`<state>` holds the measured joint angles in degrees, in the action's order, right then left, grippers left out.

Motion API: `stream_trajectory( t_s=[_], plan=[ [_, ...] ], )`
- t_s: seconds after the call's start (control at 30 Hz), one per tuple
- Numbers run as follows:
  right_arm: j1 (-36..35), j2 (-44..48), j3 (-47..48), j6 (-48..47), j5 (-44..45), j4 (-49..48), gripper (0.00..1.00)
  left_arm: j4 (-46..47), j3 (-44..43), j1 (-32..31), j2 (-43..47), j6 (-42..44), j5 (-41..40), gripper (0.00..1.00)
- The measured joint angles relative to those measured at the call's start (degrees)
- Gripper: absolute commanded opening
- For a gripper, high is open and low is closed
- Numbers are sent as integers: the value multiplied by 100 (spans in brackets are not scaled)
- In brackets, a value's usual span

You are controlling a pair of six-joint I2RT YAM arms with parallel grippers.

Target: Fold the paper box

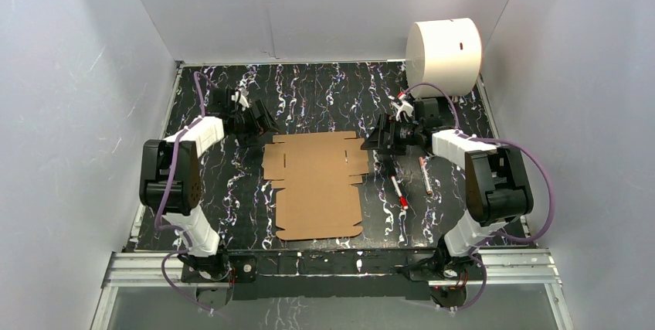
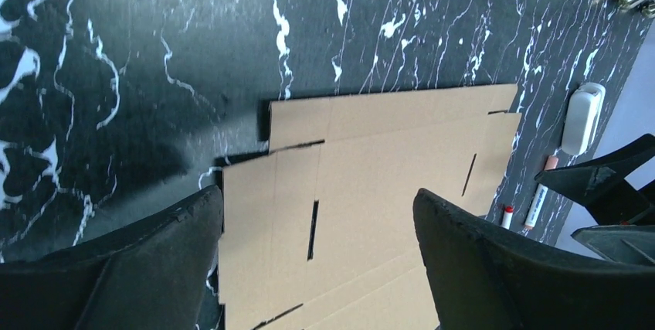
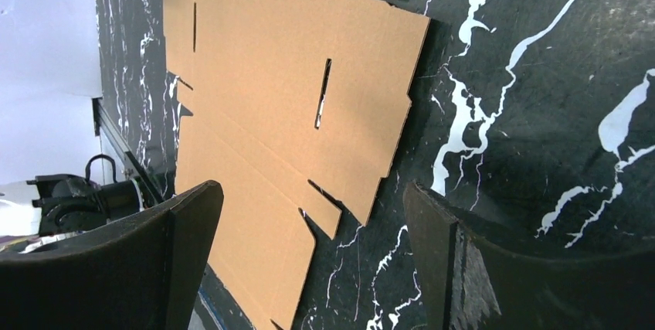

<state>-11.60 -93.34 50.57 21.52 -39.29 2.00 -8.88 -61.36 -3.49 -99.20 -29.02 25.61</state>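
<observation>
The paper box (image 1: 317,183) lies flat and unfolded on the black marbled table, a brown cardboard sheet with slots and notched flaps. My left gripper (image 1: 259,121) hovers by its far left corner, jaws wide apart and empty. In the left wrist view the paper box (image 2: 378,175) shows between and beyond the two black fingers (image 2: 154,260). My right gripper (image 1: 380,138) sits at the sheet's far right edge, open and empty. Seen from the right wrist, the paper box (image 3: 278,98) lies ahead, its notched edge between the fingers (image 3: 178,237).
A large white cylinder (image 1: 443,56) stands at the back right corner. Two red-capped markers (image 1: 398,191) lie on the table right of the sheet, near my right arm. Grey walls close in on three sides. A metal rail (image 1: 332,264) runs along the near edge.
</observation>
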Motion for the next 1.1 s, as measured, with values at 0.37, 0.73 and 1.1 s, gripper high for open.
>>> stream_trajectory(
  t_s=[0.37, 0.73, 1.1],
  plan=[
    [-227, -514, 28, 323, 529, -597, 70, -125, -817, 2, -863, 254, 31, 83],
    [-409, -868, 28, 560, 874, -868, 53, -356, -1104, 2, -1215, 503, 199, 78],
    [-444, -927, 26, 702, 885, -1134, 40, -457, -1493, 0, -1593, 551, 662, 68]
  ],
)
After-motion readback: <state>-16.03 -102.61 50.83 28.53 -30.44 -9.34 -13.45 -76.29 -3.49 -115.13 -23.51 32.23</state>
